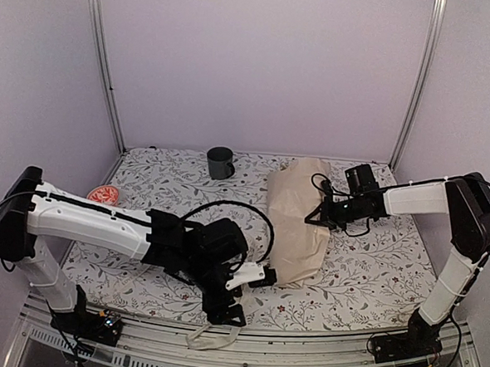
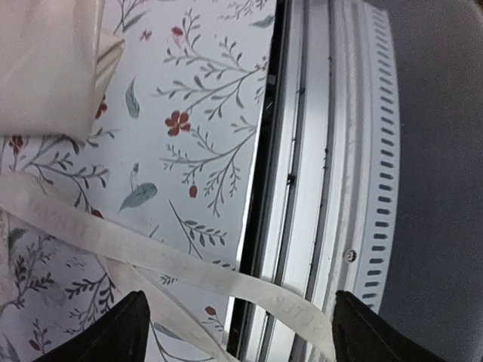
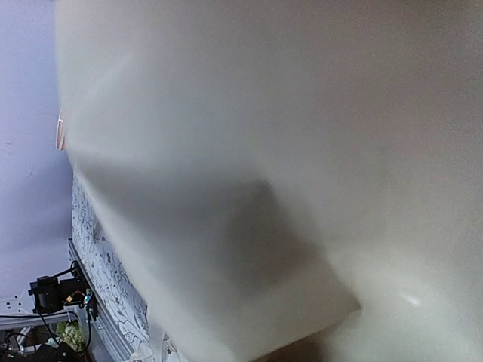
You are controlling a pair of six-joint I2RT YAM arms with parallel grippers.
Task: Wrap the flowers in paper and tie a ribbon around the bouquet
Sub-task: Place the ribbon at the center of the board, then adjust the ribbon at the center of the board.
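Left pincer [image 2: 238, 335]: jaws spread wide, holding nothing. It sits low over the near edge of the tabletop [image 2: 204, 113], just off the near end of the bouquet. In its wrist view the two dark fingertips [image 2: 113, 332] stand at the bottom corners, well apart.

Ribbon [image 2: 151, 253]: a cream-white band lying slack on the flowered cloth. It passes between the open jaws without being gripped and trails over the metal front rail [image 2: 332, 151]. From above, a loop of it [image 1: 210, 339] hangs past the tabletop's front edge.

Bouquet [image 1: 297, 220]: a cream paper bundle lying flat right of centre, with its long axis running from far to near. Its near corner shows in the left wrist view [image 2: 45, 68].

Right pincer [image 1: 316, 219]: jaws closed, tips against the bundle's right flank about halfway along. Whether a fold is pinched cannot be told. Paper [image 3: 302, 151] fills nearly all of its wrist view.

Other items: a dark mug [image 1: 220, 162] upright at the far edge, and a small red-patterned disc [image 1: 104, 195] at the left edge, both well apart from the bundle.
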